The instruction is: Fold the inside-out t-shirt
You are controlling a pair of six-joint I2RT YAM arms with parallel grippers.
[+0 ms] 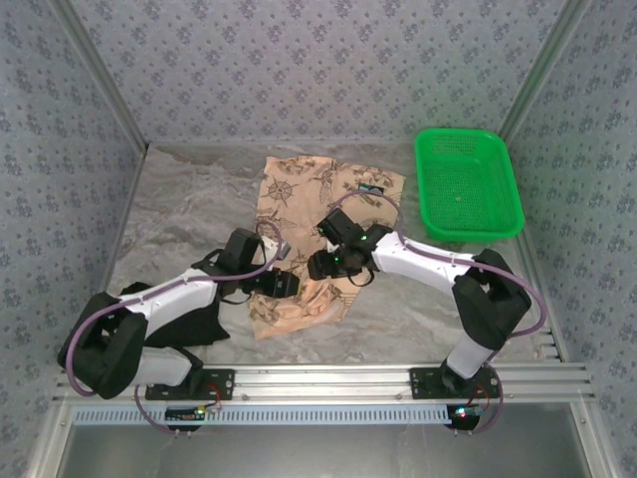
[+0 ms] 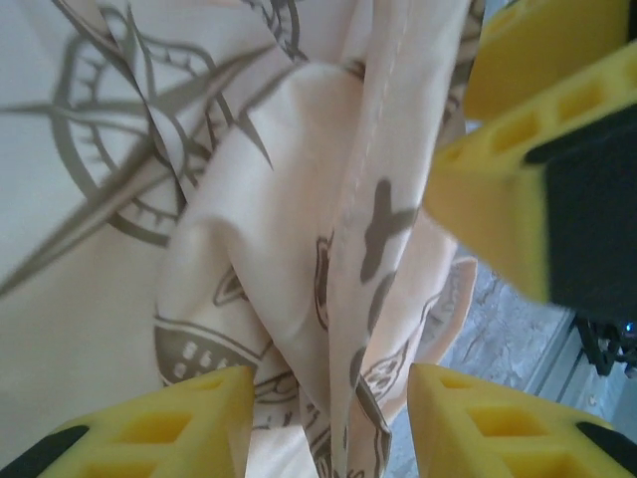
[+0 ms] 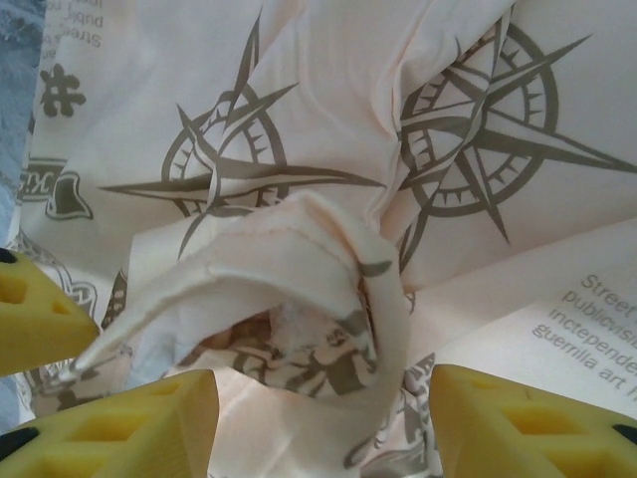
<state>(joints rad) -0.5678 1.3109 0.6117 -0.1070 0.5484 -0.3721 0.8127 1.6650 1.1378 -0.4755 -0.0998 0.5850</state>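
Left gripper (image 1: 282, 284): jaws apart, a loose fold of the inside-out t-shirt (image 1: 299, 194) hanging between its pads (image 2: 199, 418), not pinched
Inside-out t-shirt: crumpled at the middle of the table (image 1: 179, 209), near edge bunched beneath both grippers
Right gripper (image 1: 320, 267): jaws apart, straddling a raised ridge of cloth, just beside the left gripper

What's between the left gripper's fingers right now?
A bunched, seamed fold of the inside-out t-shirt lies inside the open left gripper, per the left wrist view.

T-shirt (image 1: 299, 189) on table (image 1: 179, 209) centre; basket (image 1: 463, 133) to its right.
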